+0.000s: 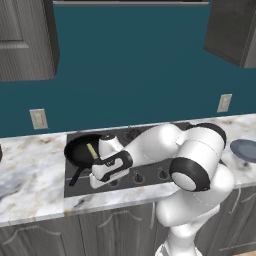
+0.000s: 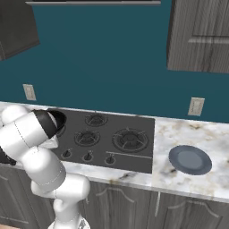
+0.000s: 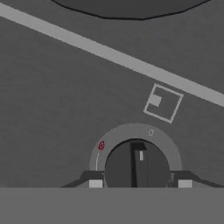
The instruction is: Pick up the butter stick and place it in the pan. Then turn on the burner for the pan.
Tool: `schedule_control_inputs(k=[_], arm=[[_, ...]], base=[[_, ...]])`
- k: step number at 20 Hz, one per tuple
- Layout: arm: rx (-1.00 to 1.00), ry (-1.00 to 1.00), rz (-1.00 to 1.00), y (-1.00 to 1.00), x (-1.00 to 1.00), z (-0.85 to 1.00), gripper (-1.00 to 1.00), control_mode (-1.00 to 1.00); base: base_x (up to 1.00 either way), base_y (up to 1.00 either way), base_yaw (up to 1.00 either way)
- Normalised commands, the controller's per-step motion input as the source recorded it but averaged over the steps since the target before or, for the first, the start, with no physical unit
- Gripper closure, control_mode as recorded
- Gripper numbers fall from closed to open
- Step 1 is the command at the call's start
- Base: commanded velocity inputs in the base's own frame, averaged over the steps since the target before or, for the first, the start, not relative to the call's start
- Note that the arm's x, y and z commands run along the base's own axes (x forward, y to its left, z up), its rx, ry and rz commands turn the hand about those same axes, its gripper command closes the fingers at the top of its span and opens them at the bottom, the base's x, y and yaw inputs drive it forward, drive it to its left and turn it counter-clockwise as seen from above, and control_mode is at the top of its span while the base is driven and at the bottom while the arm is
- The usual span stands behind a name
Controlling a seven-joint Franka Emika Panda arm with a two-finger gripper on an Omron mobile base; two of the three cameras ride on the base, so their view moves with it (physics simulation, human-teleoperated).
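A marble counter under a teal wall carries a dark cooktop point(image 1: 150, 172). The butter stick point(image 1: 92, 150) lies in the pan point(image 1: 80, 150), its long axis running front to back, slightly angled. The gripper point(image 3: 140, 184) has its fingertips point(image 3: 95, 183) spread on either side of a knob point(image 3: 137, 165); whether they touch it cannot be told. The dial reads "0" point(image 3: 151, 132).
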Motion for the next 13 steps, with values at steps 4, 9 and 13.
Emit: schedule_control_inputs(k=[4,9,13], arm=[[0.00,-0.01,0.29,-0.12,-0.36,-0.45,1.00,-1.00],[0.00,-0.02,0.29,-0.14,-0.37,-0.45,1.00,-1.00],[0.01,-0.01,0.30,-0.14,-0.34,-0.46,1.00,-1.00]], base=[[0.00,0.00,0.00],[0.00,0.00,0.00],[0.00,0.00,0.00]])
